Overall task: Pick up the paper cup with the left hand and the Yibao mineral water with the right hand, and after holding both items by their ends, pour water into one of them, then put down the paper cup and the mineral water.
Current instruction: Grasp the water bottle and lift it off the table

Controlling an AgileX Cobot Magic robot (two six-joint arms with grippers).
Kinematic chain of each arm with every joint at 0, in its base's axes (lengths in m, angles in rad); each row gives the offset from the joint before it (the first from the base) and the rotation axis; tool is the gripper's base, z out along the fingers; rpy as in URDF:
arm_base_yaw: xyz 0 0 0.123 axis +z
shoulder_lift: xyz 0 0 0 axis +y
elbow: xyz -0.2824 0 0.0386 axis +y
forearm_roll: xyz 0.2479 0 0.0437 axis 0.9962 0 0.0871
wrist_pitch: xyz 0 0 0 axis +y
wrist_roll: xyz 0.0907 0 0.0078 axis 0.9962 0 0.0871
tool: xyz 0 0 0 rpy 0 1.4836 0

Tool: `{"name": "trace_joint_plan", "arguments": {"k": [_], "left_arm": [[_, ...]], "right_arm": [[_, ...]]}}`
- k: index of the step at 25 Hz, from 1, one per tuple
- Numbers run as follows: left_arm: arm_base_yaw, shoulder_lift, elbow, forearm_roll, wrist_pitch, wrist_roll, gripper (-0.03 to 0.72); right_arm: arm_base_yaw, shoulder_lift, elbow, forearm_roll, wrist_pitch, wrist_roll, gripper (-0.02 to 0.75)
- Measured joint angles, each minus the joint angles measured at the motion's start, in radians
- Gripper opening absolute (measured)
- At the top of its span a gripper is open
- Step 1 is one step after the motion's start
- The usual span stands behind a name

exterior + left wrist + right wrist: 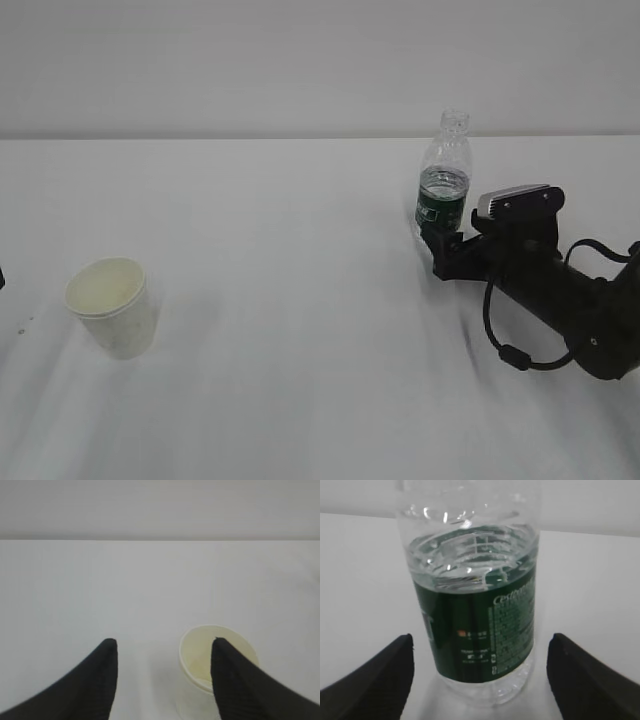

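We see a wide white table (300,300) under a plain pale wall (300,60), and almost nothing else around the task's things; the stretch of table between cup and bottle lies bare, so nothing stands in the way there.

The right hand (432,240) reaches in low from the right edge, a black arm with a grey-silver plate (515,198) on its wrist and a black cable (500,340) looping beneath it. Its jaws are spread wide on either side of the Yibao mineral water (443,180), and in the right wrist view both fingers (375,680) stand clear of the bottle's sides, gripping nothing.

The bottle stands upright on the far right part of the table, clear ribbed plastic with no cap, water reaching just above its dark green label band (480,630). White print runs down the label, along with a small red mark, but we cannot read the words.

The paper cup (112,306) stands upright near the left front, plain white with a rolled rim and a cream inside, well apart from the bottle.

The left hand (162,650) shows only in its wrist view, jaws partly apart and empty, the cup just beyond the right fingertip.
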Motion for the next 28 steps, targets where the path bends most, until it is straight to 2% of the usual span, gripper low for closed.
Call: {"name": "trace_joint_plan", "arguments": {"k": [5,15,28], "left_arm": [[0.000,0.049,0.000,0.006,-0.015,0.000,0.419],[0.000,0.234,0.000,0.087,-0.158,-0.002,0.419],[0.000,0.243,0.044,0.045,-0.232,0.020,0.418]], "right_arm": [[0.000,0.002,0.000,0.006,0.000,0.000,0.631],[0.000,0.002,-0.047,0.006,0.000,0.000,0.631],[0.000,0.002,-0.085,0.004,0.022,0.000,0.631]]}}
